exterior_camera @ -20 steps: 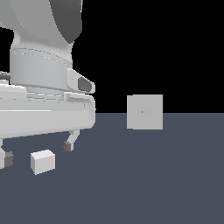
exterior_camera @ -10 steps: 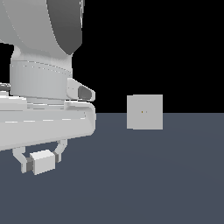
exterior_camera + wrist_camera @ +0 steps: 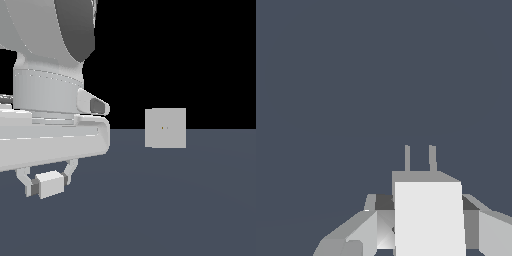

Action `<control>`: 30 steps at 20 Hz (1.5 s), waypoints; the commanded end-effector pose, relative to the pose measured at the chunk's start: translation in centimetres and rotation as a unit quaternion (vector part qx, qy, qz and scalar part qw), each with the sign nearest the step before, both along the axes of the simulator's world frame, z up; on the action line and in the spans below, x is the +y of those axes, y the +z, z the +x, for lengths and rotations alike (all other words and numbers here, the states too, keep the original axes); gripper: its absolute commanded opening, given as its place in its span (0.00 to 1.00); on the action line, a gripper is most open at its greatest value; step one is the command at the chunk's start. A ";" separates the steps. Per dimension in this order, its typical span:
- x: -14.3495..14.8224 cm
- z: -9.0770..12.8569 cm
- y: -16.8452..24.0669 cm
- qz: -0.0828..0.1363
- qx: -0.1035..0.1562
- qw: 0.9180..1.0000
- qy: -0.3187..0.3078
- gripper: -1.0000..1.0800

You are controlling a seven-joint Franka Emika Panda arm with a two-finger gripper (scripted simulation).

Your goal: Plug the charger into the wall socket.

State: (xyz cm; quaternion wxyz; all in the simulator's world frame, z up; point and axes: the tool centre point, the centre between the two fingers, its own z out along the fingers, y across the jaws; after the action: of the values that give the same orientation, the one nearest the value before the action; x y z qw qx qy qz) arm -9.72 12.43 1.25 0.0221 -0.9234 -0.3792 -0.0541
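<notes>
Now the gripper (image 3: 48, 184) pinches the charger (image 3: 50, 184) by its sides, still on the floor (image 3: 175, 210), leaving its two prongs (image 3: 419, 158) free for the wall socket (image 3: 165, 128), well apart at the floor's far edge.

No readable text, label, brand, number or sign anywhere in either view
</notes>
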 end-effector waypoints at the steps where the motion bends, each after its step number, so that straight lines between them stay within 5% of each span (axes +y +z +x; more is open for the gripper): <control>1: -0.4 0.3 0.2 0.000 0.000 1.000 -0.010 0.00; 7: -3.0 2.3 1.6 0.001 0.000 0.997 -0.081 0.00; 11: -6.2 4.0 3.0 0.002 -0.001 0.988 -0.156 0.00; 24: -18.3 5.7 7.9 0.002 -0.001 0.915 -0.404 0.00; 30: -20.4 5.3 8.7 0.001 0.000 0.895 -0.445 0.00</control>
State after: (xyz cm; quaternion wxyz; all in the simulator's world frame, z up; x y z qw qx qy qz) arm -4.36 -7.62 9.75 -0.0032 -0.9963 0.0624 -0.0592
